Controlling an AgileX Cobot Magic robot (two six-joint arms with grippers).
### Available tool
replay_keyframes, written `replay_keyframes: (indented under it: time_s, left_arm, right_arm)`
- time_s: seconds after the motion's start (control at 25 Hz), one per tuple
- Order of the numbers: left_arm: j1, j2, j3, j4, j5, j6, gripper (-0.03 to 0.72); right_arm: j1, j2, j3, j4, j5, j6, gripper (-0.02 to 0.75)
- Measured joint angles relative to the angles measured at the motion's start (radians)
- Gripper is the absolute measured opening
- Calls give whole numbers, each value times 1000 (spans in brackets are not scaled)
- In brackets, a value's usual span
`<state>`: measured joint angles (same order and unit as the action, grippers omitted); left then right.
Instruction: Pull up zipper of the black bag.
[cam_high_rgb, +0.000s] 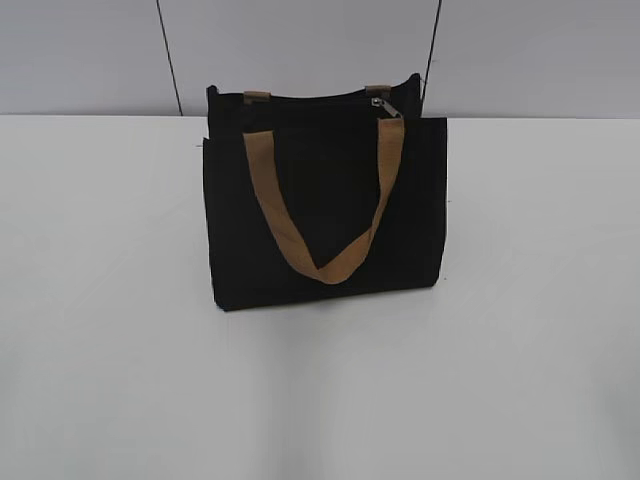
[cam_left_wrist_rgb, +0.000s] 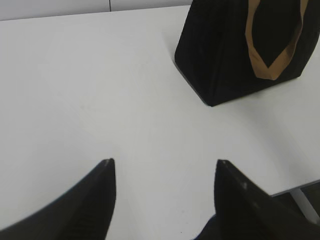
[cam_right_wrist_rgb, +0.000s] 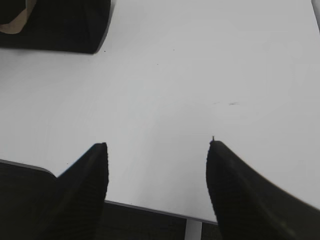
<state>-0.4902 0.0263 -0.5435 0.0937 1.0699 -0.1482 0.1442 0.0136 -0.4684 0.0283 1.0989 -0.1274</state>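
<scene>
Standing upright mid-table: the black bag, zipper sitting at its top right end.
Hovering spread wide, holding nothing: left gripper, well apart from the bag.
Gaping wide likewise: right gripper, empty, near the table edge.

A white bench fills the view, its surface plain and matte. Along its far edge stands a pale grey wall of flat panels, split by two thin dark seams that lean slightly.
</scene>
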Motion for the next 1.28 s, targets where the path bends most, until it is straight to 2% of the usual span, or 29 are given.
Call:
replay_keyframes:
  time_s: [0.12,0.48,0.64,0.84,1.28]
  left_arm:
    - [62,-12,0,0,-2,2,447]
    - [326,-32,0,-1,-2,2,402]
    - [415,-32,0,-1,-2,3,384]
    - [446,-32,0,-1,-2,3,382]
    - [446,-32,0,-1,-2,3,381]
  right_arm:
    - [0,0,0,0,-1,-1,469]
    - [-1,-21,0,-1,-2,-1,469]
    - [-48,-21,0,1,-2,-1,469]
    - [-114,-21,0,1,-3,-1,469]
    - [-115,-21,0,3,-3,-1,469]
